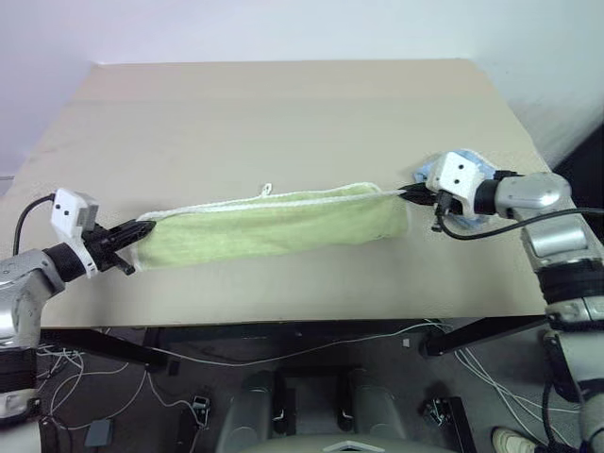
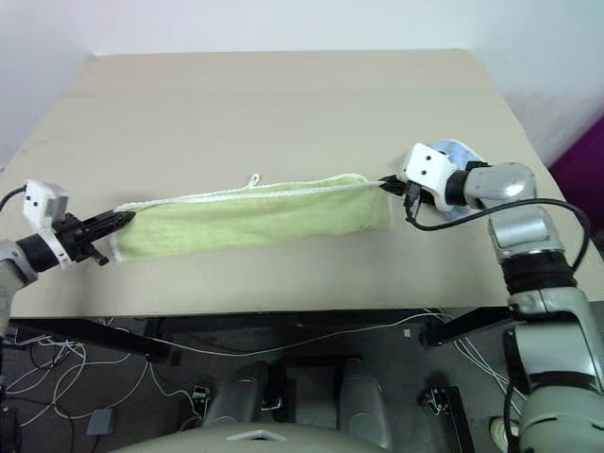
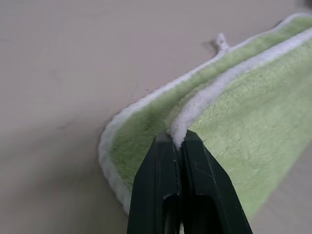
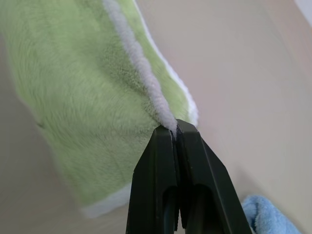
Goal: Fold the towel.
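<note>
The towel [image 1: 274, 226], light green with white edging, hangs stretched lengthwise between my two grippers over the front part of the table [image 1: 283, 113]. It is doubled over along its length, and a small white loop [image 1: 267, 190] sticks up from its far edge. My left gripper [image 1: 142, 229] is shut on the towel's white edge at its left end [image 3: 178, 131]. At the right end, the right gripper [image 1: 408, 192] is shut on the white edge too [image 4: 168, 122]. The lower fold rests on or just above the tabletop.
A small light-blue cloth [image 1: 477, 170] lies on the table under and behind my right wrist. The table's front edge [image 1: 283, 319] runs just below the towel. Cables and a dark frame lie on the floor beneath.
</note>
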